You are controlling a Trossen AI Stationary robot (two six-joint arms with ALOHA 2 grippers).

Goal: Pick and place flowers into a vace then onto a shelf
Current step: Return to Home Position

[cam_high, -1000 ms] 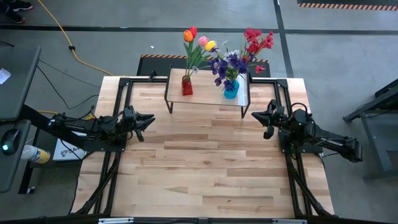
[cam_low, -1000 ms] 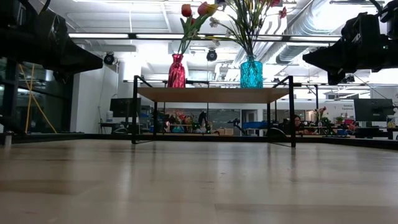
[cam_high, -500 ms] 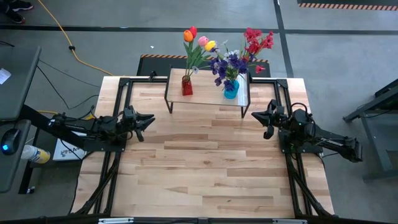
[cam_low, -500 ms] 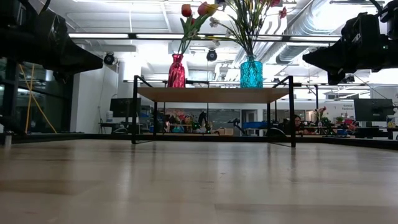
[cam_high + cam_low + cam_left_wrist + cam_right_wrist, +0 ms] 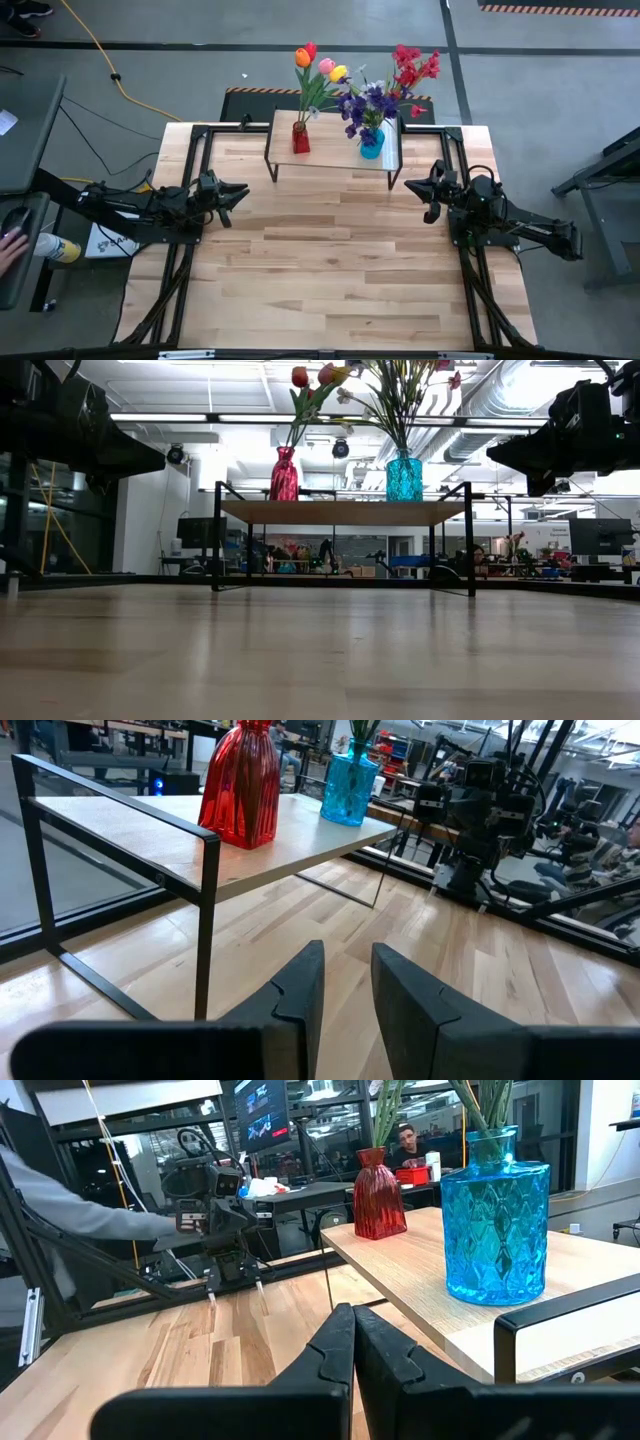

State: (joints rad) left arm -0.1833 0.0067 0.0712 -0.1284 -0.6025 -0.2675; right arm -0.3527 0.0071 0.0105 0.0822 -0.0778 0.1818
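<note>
Both vases already stand on the low light-wood shelf on thin black metal legs at the far edge of the large plank tabletop: the ribbed red vase with the orange, red, pink and yellow tulips, and just beside it the faceted blue vase with the purple, white and red sprays. All the flowers are therefore in their place, and I judge that only the parking of the arms is left. The left gripper hangs above the table's left side, well apart from the shelf; its fingers have a narrow gap between them and carry nothing. The right gripper is near the right front leg of the shelf, with its fingers pressed together and also empty. To do this step well, the right arm should draw back away from that leg and not swing sideways toward it, because a knock could shake the shelf and tip a vase. Both arms should move slowly, low, and away from the leaning stems.
</note>
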